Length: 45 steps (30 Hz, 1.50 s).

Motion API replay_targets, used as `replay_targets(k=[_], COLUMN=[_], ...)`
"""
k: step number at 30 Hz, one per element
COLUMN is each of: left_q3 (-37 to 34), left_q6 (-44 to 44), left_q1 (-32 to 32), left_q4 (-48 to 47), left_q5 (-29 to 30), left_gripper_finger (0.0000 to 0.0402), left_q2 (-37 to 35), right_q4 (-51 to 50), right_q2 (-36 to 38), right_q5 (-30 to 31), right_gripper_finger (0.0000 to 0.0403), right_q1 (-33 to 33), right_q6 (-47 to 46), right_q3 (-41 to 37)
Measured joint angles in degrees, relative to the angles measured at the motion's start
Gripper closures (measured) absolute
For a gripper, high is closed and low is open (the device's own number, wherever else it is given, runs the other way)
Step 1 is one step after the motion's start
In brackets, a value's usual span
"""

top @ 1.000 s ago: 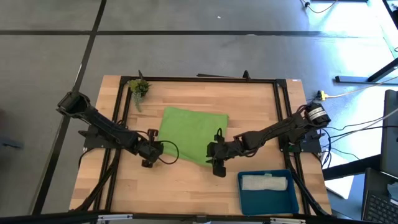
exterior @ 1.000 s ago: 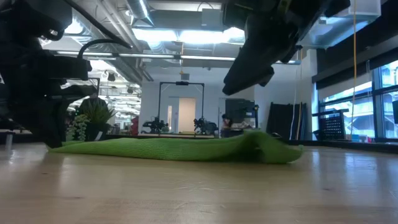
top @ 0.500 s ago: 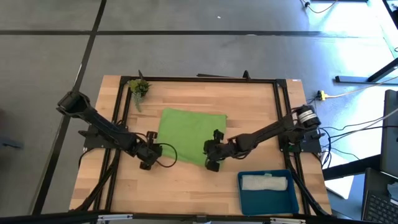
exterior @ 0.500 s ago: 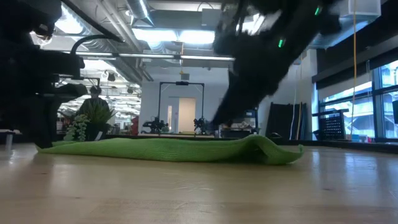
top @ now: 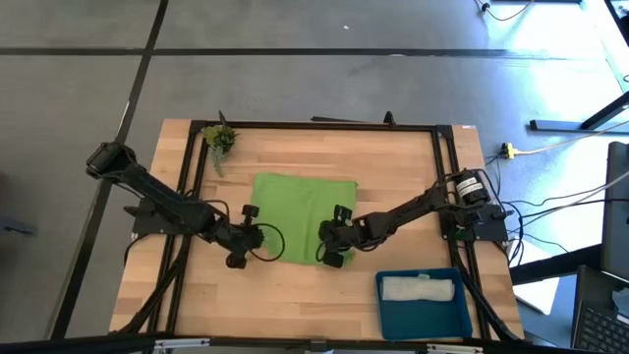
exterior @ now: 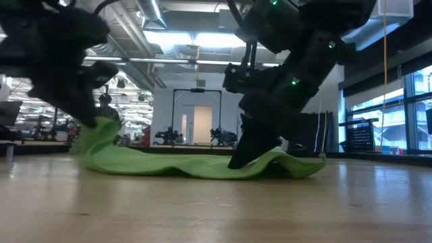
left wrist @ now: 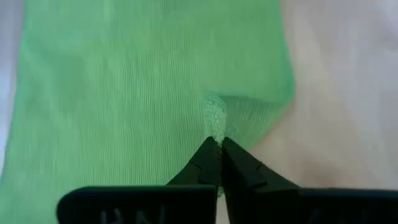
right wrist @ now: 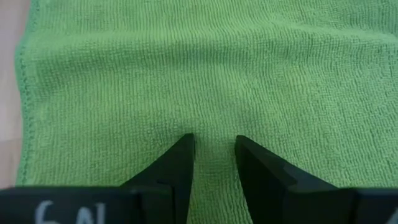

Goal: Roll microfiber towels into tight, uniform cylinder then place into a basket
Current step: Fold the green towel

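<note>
The left jaws (left wrist: pixel 219 144) are now pinching the lime green towel (top: pixel 300 211) corner, lifting it. The right jaws (right wrist: pixel 213 152), part open and holding nothing, have come down onto the cloth, but rolling has not started.

Lime towel (top: pixel 300 214) lies mid-table; white towel (top: pixel 418 288), seemingly rolled, fills only part of basket (top: pixel 385 313).

Overhead view straight down, low view level across table (top: pixel 295 285), wrist views close, all sharing green towel (top: pixel 300 202)
</note>
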<state>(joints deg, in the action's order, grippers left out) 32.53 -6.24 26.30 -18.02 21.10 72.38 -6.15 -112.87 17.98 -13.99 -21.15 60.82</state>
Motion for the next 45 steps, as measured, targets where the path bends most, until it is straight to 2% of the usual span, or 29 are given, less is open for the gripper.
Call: replay_targets(k=[4,7,14,21,25,29,31,41,45], left_q3=[0.0,0.1,0.9,7.2,10.5,12.9,14.5,20.2,21.5], left_q6=[7.9,12.8,21.9,28.5,32.0,34.8,35.4,35.6,36.6], left_q1=[-3.6,-6.5,-12.6,-14.7,-15.8,-17.4,-18.5,-21.2,-21.2], left_q4=[8.6,15.3,28.2,27.1,25.8,24.7,25.4,23.1,22.6], left_q5=[-3.8,-8.8,-17.1,-18.0,-20.8,-23.5,-25.0,-25.2,-25.1], left_gripper_finger=[0.0402,0.0402,0.0402,0.0402,0.0402,0.0402,0.0402,0.0402,0.0402], left_q2=[0.9,2.9,10.7,14.2,14.8,15.9,17.5,24.2,24.0], right_q4=[0.6,1.5,2.4,-0.6,-3.9,-9.6,-11.4,-5.5,-4.8], right_q2=[-0.1,-0.2,-0.2,4.6,8.7,12.8,13.8,11.6,10.2], right_q5=[-0.1,0.0,0.7,3.9,7.5,13.6,14.4,15.6,20.3], right_gripper_finger=[0.0279,0.0279,0.0279,0.0279,0.0279,0.0279,0.0279,0.0279,0.0279], right_q1=[0.3,0.3,0.3,-1.2,-3.1,-5.6,-6.6,-10.4,-11.3], right_q6=[0.4,0.4,0.4,1.7,-0.9,-5.5,-8.0,-5.3,-5.6], right_q3=[-0.1,-0.1,-0.2,0.2,0.3,0.3,0.3,0.3,0.3])
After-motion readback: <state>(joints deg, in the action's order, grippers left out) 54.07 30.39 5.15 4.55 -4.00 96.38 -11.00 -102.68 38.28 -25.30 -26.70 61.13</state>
